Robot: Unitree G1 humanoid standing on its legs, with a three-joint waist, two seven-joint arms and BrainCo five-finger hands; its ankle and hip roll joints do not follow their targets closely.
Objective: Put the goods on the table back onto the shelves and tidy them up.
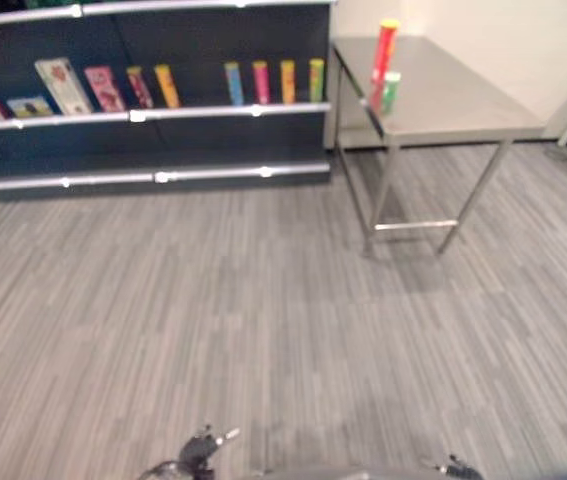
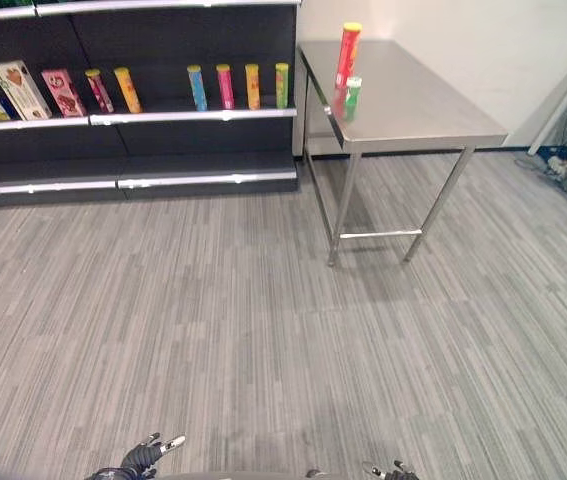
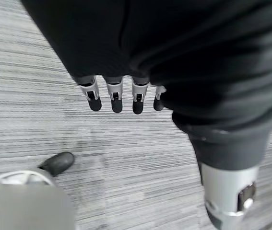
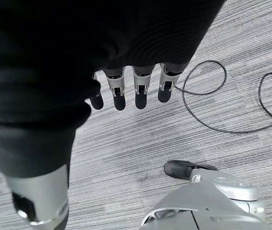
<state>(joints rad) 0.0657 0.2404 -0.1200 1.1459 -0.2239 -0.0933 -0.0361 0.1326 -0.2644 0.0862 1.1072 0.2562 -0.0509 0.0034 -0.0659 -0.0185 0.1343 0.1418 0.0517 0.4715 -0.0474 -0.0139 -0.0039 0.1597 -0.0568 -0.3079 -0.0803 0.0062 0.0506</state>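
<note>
Goods remain on the steel table (image 2: 413, 105): I see a tall red can (image 2: 348, 55) and a short green can (image 2: 352, 98) near its shelf-side edge. Shelves (image 2: 133, 115) stand just beside it. My left hand (image 3: 116, 96) and right hand (image 4: 126, 93) hang empty, fingers apparently relaxed.
</note>
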